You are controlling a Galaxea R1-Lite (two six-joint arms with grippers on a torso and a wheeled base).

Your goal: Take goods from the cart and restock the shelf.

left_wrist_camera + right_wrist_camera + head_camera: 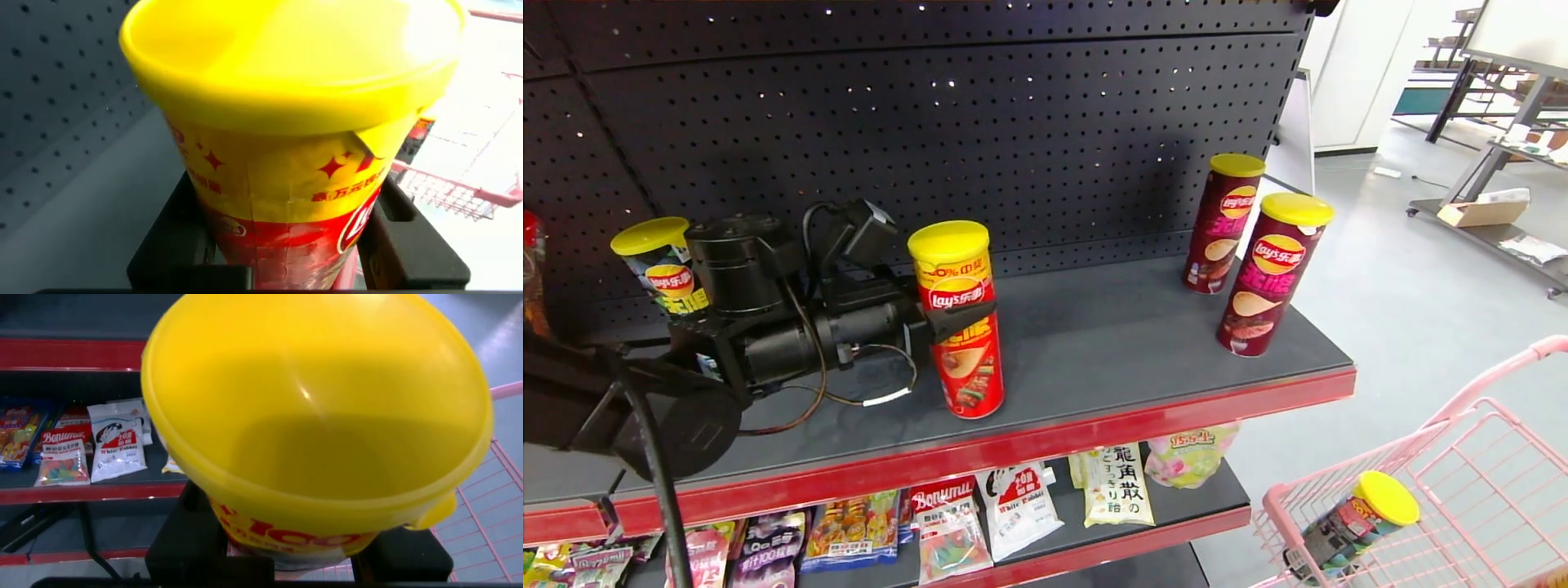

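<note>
Other cans stand on the shelf, so restocking looks partly done. The left gripper's fingers clamp the red can between them, upright on the shelf, long axis vertical, lid up. The right gripper's fingers hold a second can, tilted, in the air in front of the shelf; it awaits shelving.

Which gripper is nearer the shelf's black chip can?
Left: left gripper grips a red can near the black chip can; right gripper sits by the pink cart.
</note>
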